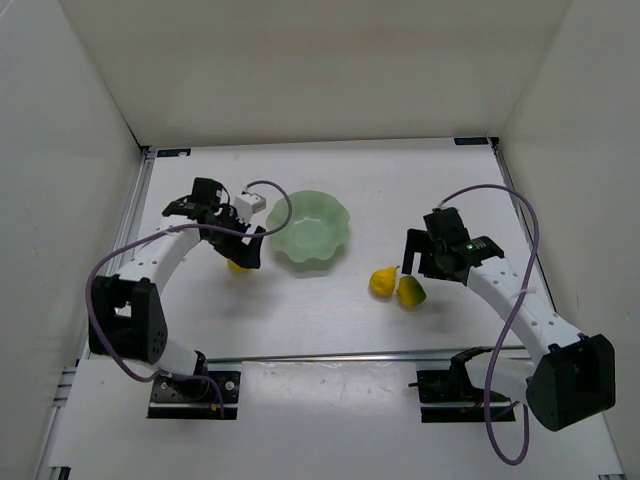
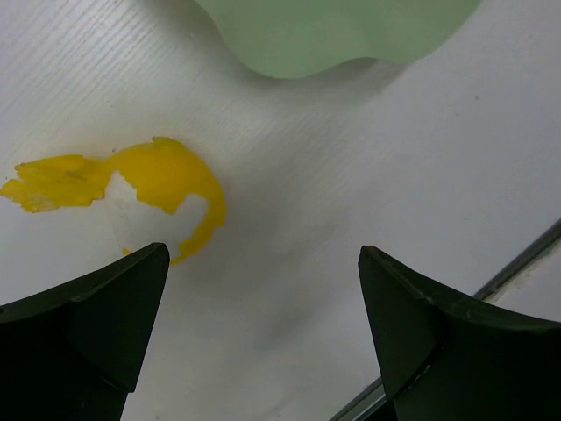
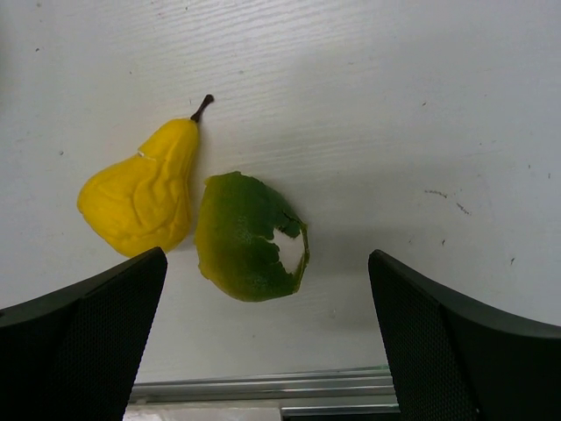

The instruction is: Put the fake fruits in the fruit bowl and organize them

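Left gripper hangs low over the table with its jaws apart, gripping nothing. The lumpy fruit, yellow and white, lies by one finger, not between the two. Whether it touches that finger cannot be told.

Right gripper is likewise spread wide and holds nothing. Below it the pear and the green fruit lie side by side, touching. The green one sits between the fingers in the wrist view.

The bowl, pale green with a wavy rim, stands between the arms, nearer the left one. All three fruits lie outside it on the table: the lumpy one near its rim on the left, the pear and green fruit apart from it on the right.

The table is white, closed in by plain white walls, with a metal rail along its near edge.
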Tool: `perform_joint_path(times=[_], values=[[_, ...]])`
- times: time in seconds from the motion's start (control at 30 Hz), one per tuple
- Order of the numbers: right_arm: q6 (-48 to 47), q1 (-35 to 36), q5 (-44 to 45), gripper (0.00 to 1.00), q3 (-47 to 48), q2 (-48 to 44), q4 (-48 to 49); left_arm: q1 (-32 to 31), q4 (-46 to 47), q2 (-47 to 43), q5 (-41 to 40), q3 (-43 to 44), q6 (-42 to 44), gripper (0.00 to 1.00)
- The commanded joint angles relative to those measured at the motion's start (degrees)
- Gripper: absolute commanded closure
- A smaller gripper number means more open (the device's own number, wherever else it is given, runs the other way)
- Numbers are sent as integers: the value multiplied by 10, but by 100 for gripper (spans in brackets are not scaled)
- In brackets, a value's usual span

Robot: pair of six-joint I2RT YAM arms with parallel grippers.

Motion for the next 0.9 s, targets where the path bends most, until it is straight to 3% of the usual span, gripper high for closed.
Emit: perform_joint_path(times=[0.0,0.17,0.63,0.67,0.73,0.87], values=[[-15,2,16,0,34,12,7,-27,62,34,-76,17,-40,0],[-9,2,16,0,40,29,7,-27,101,62,-179,24,-59,0],[-15,13,16,0,69,72,7,-32,112,151,-183,24,-54,3],[-15,13,21,0,69,78,2,-32,112,151,-183,24,-54,6],[-15,13,21,0,74,78,2,-32,112,134,-183,18,-54,27],[-15,13,27,0,79,78,2,-32,95,77,-172,11,-47,50]])
